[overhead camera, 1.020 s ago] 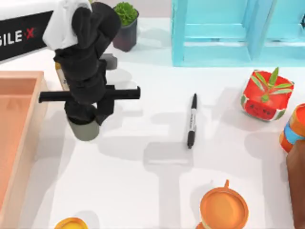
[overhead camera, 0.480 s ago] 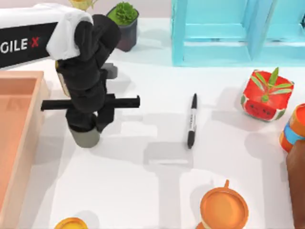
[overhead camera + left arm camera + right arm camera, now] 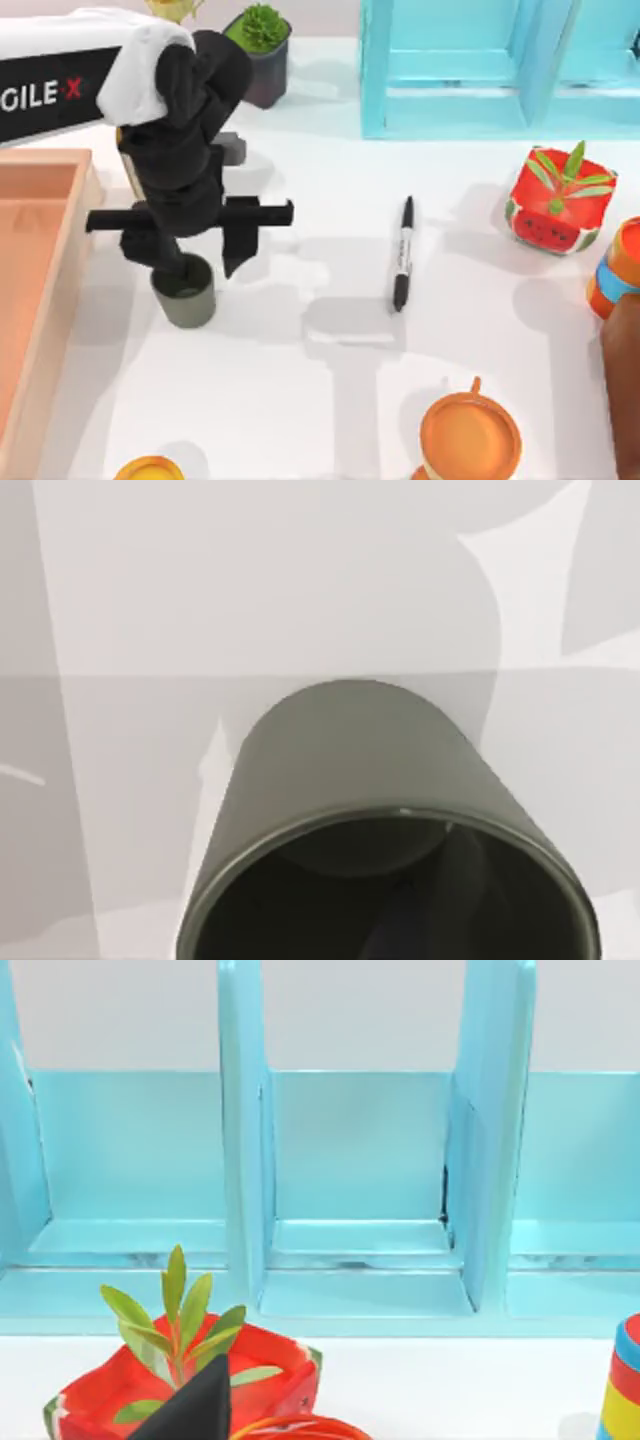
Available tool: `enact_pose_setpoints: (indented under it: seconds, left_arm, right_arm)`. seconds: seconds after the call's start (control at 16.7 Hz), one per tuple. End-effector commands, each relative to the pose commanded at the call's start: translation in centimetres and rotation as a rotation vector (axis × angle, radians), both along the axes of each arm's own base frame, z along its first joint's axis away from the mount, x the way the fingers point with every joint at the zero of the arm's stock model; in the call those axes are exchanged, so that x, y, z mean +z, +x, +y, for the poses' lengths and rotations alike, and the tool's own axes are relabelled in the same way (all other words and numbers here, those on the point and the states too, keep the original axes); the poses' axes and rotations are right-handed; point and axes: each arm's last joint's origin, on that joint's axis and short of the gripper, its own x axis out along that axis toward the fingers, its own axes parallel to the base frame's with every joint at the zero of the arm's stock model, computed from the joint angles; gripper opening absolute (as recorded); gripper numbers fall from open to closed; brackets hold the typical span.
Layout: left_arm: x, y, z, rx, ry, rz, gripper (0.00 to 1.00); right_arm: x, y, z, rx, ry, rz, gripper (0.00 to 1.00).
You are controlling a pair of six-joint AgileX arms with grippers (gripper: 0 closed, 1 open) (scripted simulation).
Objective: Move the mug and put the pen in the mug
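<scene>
Grey-olive mug [image 3: 186, 295] upright on white counter [image 3: 300, 400], left gripper [image 3: 200, 262] above it, jaws released; pen [image 3: 402, 252] at mug's 3 o'clock, well apart.

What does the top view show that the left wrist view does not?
Top view alone: the pen lying on the table right of the mug, the left hand above the mug with fingers spread, the orange cup, the blue rack and the watermelon planter.
Left wrist view alone: a close look into the mug's dark inside, with no pen in it.
Both: the mug standing upright on the white table.
</scene>
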Motion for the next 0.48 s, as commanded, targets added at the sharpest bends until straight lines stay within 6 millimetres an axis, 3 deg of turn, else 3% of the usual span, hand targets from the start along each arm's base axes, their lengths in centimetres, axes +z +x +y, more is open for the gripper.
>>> enact_pose_setpoints:
  seconds: [0.18, 0.48]
  left_arm:
    - [0.00, 0.00, 0.00, 0.000, 0.000, 0.000, 0.98]
    - [0.00, 0.00, 0.00, 0.000, 0.000, 0.000, 1.00]
  right_arm:
    - [0.00, 0.00, 0.00, 0.000, 0.000, 0.000, 1.00]
    - [0.00, 0.00, 0.00, 0.000, 0.000, 0.000, 1.00]
